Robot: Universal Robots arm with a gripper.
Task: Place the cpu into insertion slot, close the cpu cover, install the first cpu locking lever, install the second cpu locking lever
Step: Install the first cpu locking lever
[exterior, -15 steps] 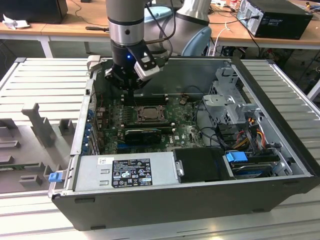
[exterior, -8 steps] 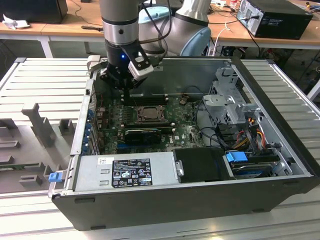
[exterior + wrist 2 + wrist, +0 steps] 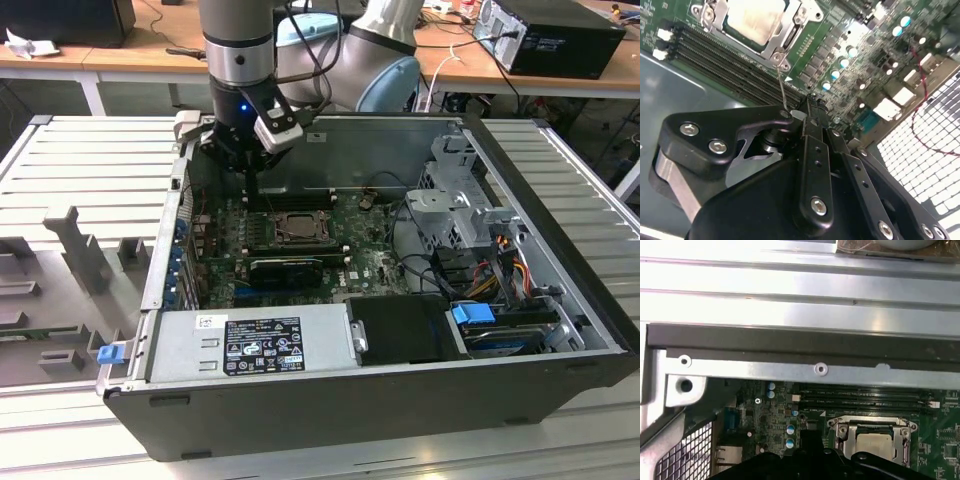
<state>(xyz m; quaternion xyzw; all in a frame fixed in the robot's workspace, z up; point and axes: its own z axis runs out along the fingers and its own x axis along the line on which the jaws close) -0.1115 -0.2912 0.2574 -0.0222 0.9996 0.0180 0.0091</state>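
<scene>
Grey slatted bench (image 3: 90, 150), open computer case (image 3: 560, 290) on it. The chip (image 3: 752, 17) sits in its socket (image 3: 265, 238), silver cover (image 3: 785, 40) down over it. My pincer (image 3: 807, 102) looks drawn shut at the tip of the thin upright lever (image 3: 781, 82); whether it pinches it I can't tell. If that wire slips, it could spring back and stay unlatched.
</scene>
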